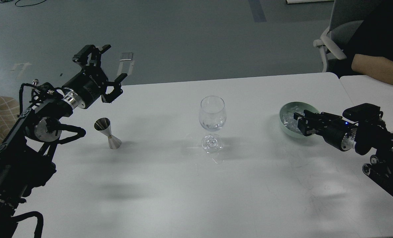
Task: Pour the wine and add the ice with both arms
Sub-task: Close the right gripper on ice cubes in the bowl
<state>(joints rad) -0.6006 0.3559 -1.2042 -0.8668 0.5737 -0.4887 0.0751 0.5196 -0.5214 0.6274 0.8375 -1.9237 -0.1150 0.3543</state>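
Note:
A clear stemmed glass [212, 122] stands at the table's middle with a little clear wine [212, 125] at the bottom of its bowl. A steel jigger [108, 134] stands upright to its left. My left gripper [117, 61] is open and empty, raised above and behind the jigger. A pale green bowl [284, 127] at the right holds a heap of clear ice [287, 118]. My right gripper [298, 123] reaches low over the bowl's right side, at the ice. Its dark fingers cannot be told apart, and any ice between them is hidden.
A person's bare forearm [378, 69] rests on a second white table [365, 89] at the far right, with a grey chair [335, 36] behind. The main table [183, 185] ends just behind my left gripper.

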